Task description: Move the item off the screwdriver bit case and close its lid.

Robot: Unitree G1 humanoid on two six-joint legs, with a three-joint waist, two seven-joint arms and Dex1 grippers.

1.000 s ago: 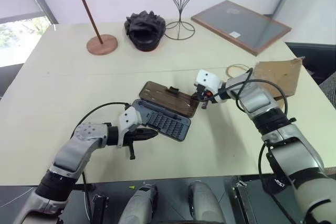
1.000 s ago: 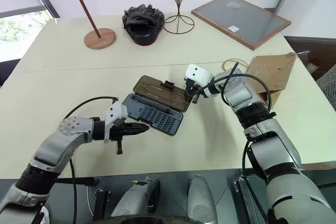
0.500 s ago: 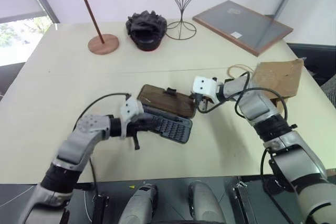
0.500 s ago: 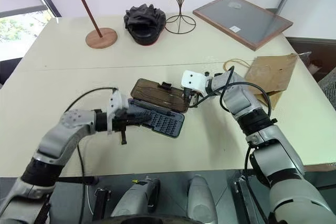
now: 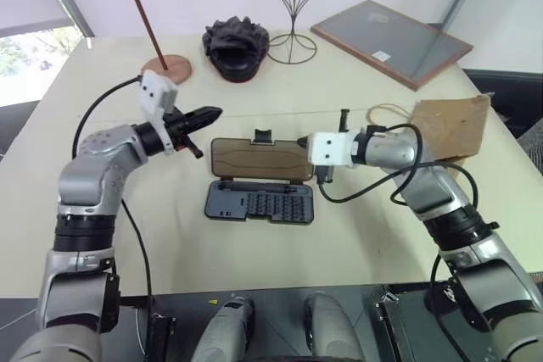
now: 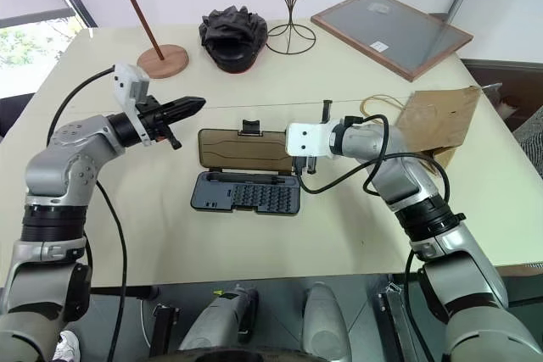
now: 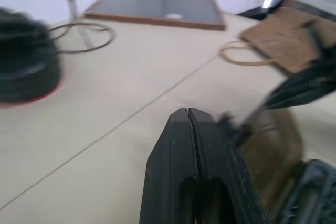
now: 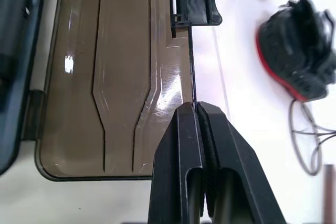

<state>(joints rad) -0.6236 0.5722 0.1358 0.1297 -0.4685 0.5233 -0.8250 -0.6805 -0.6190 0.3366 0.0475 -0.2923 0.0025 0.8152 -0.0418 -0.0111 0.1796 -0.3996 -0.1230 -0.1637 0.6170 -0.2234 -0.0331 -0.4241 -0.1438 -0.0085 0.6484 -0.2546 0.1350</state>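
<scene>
Lying open on bench (image 5: 356, 235): one screwdriver bit case (image 5: 259, 203), one lid (image 5: 257, 158) flat | one paper bag (image 5: 448, 127) well apart, right arm crossing its near edge | left tool (image 5: 206, 114), right tool (image 8: 195, 109): both pressed together, left empty, right holding the lid's corner.

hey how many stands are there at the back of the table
2. The wooden disc-topped stand is at the far left, and the wire stand is further right, beyond the black lumpy object. None looks hidden.
</scene>
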